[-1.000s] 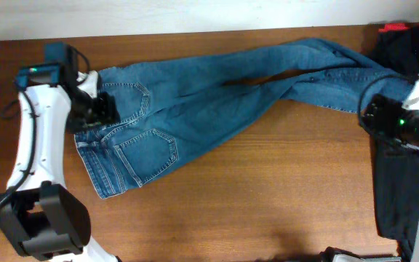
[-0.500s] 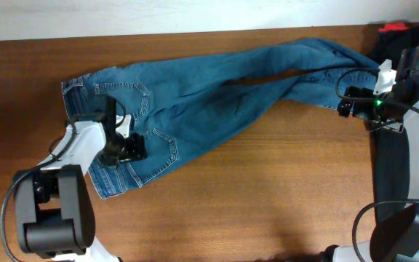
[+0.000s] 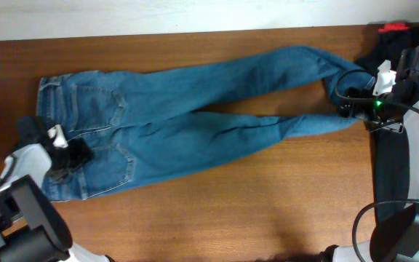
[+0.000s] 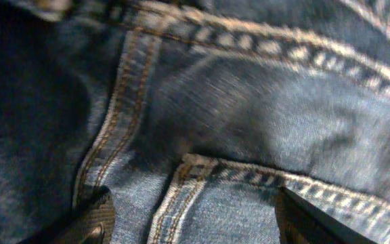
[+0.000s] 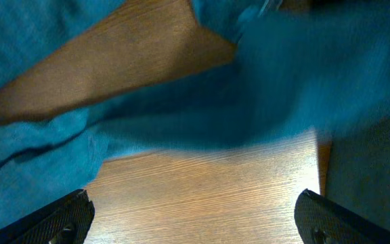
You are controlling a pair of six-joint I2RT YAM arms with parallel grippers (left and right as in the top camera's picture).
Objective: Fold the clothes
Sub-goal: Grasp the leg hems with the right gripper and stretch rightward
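Observation:
The clothes are blue jeans (image 3: pixel 195 124) lying flat across the wooden table (image 3: pixel 268 211), waistband at the left and both legs stretched to the right. My left gripper (image 3: pixel 68 154) rests on the lower left corner of the waist, by a back pocket. In the left wrist view its fingers (image 4: pixel 90 227) stand wide apart, with a stitched denim seam (image 4: pixel 181 196) flat between them, so the left gripper (image 4: pixel 195 227) is open. My right gripper (image 3: pixel 344 102) hovers at the leg ends. It is open (image 5: pixel 195 224), with bare wood between its fingertips and blurred denim (image 5: pixel 263 88) just beyond.
A dark garment (image 3: pixel 395 182) hangs along the table's right edge under the right arm. A red item (image 3: pixel 393 28) sits at the far right corner. A pale wall (image 3: pixel 158 14) runs behind the table.
The jeans have been dragged left and flattened, and the legs now lie straighter. My left gripper moved left and toward the front with the waist, and its jaws widened. The right arm shifted toward the leg ends, then stayed.

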